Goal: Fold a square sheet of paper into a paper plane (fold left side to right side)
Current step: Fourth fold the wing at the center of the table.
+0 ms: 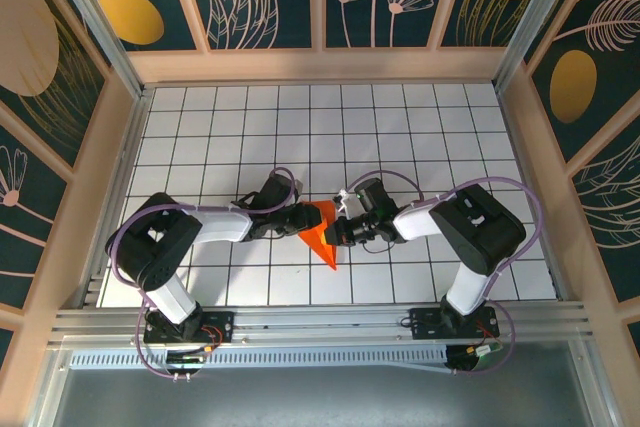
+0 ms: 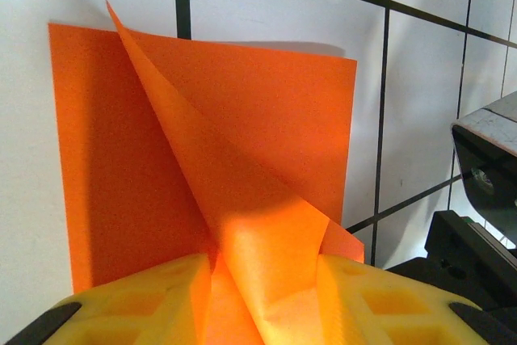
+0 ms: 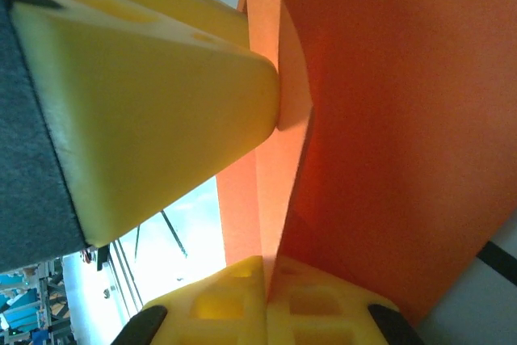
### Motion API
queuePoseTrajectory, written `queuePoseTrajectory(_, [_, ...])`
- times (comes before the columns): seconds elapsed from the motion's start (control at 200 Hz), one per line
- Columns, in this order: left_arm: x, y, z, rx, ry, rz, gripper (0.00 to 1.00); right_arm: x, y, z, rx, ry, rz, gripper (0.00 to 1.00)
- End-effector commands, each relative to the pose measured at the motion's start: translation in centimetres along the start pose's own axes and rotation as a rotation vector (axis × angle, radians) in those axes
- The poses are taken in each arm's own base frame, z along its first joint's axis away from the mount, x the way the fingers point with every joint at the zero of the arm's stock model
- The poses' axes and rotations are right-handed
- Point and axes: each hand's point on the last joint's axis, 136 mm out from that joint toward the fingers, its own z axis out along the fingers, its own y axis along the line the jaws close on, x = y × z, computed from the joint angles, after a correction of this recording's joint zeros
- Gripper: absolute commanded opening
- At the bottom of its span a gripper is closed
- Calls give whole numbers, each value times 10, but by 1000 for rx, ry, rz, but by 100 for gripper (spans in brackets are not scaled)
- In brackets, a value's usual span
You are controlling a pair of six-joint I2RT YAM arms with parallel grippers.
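The orange paper (image 1: pixel 323 239) lies at the table's middle as a folded shape with its point toward the near edge. In the left wrist view the paper (image 2: pixel 121 159) lies flat on the white grid, and one flap rises off it in a curved diagonal ridge. That flap runs between the yellow fingers (image 2: pixel 145 300) of my left gripper (image 2: pixel 262 300), which stand apart around it. My right gripper (image 3: pixel 266 292) is shut on a raised paper (image 3: pixel 404 119) edge. One finger (image 3: pixel 161 103) of my left gripper presses its tip against that paper. In the top view, left gripper (image 1: pixel 305 217) and right gripper (image 1: pixel 338 230) meet over the sheet.
The white gridded table (image 1: pixel 420 127) is walled by a wooden frame (image 1: pixel 320 65) at the back and sides, with a metal rail (image 1: pixel 320 322) along the near edge. The right arm's dark body (image 2: pixel 485 167) sits close at the right of the left wrist view.
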Motion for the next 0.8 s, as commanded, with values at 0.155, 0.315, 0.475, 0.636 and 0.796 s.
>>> queuePoseTrajectory(0.155, [9, 20, 5, -83, 27, 0, 39, -15, 14, -8, -27, -35, -26, 14])
queuePoseTrajectory(0.315, [9, 20, 4, -84, 27, 3, 39, -20, 20, -20, -33, -67, -36, 25])
queuePoseTrajectory(0.475, [13, 29, 9, -105, 42, -6, 39, -21, 24, -37, -44, -96, -43, 38])
queuePoseTrajectory(0.636, [12, 27, 9, -98, 39, -4, 39, -22, 17, -55, -31, -130, -27, 42])
queuePoseTrajectory(0.796, [11, 26, 8, -95, 35, -4, 39, -22, 16, -52, -35, -120, 2, 38])
